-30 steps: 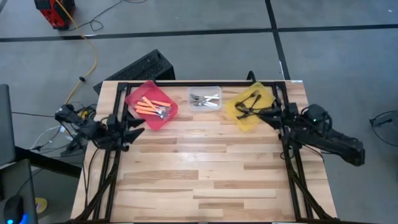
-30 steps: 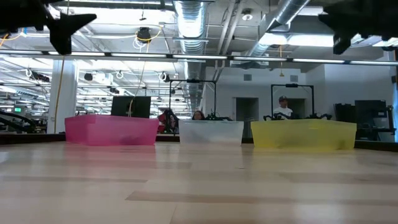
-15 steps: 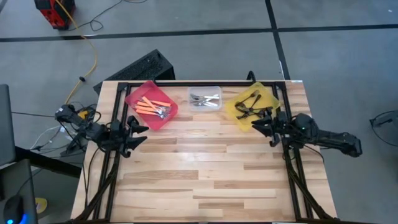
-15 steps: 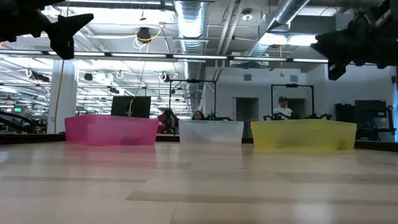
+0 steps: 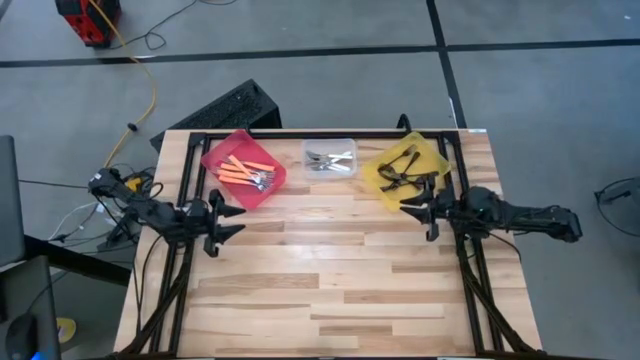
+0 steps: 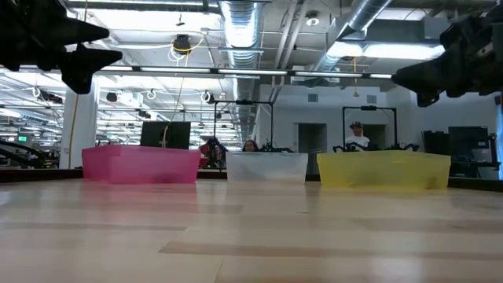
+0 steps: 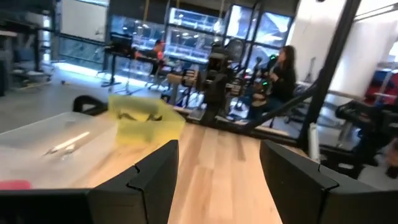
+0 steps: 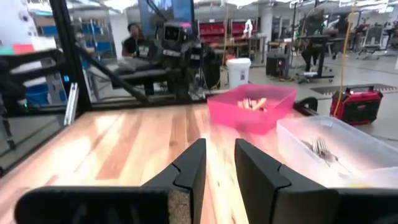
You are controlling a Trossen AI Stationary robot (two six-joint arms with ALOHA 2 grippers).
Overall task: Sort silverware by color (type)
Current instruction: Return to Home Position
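Observation:
The orange-handled forks [image 5: 246, 172] lie in the red bin [image 5: 222, 160], the silver forks [image 5: 329, 159] in the clear bin [image 5: 347, 146], and the dark forks [image 5: 398, 168] in the yellow bin [image 5: 378, 180]. The three bins stand in a row along the far edge. My left gripper [image 5: 230, 217] hovers open above the table's left side, nearer than the red bin, and holds nothing; its wrist view shows a wide gap [image 7: 217, 149]. My right gripper [image 5: 414, 210] hovers at the right side, just nearer than the yellow bin. It is open by a narrow gap [image 8: 219, 149] and empty.
Bare wooden tabletop [image 5: 330, 270] stretches from the bins to the near edge. Black frame rails [image 5: 470, 280] run along both sides and the far edge. People [image 6: 357, 135] and workshop equipment show in the room behind the table.
My right gripper has drawn back from over the yellow bin toward the near edge and come down lower. My left gripper has shifted a little toward the near edge and the table's middle. The forks and bins have stayed put.

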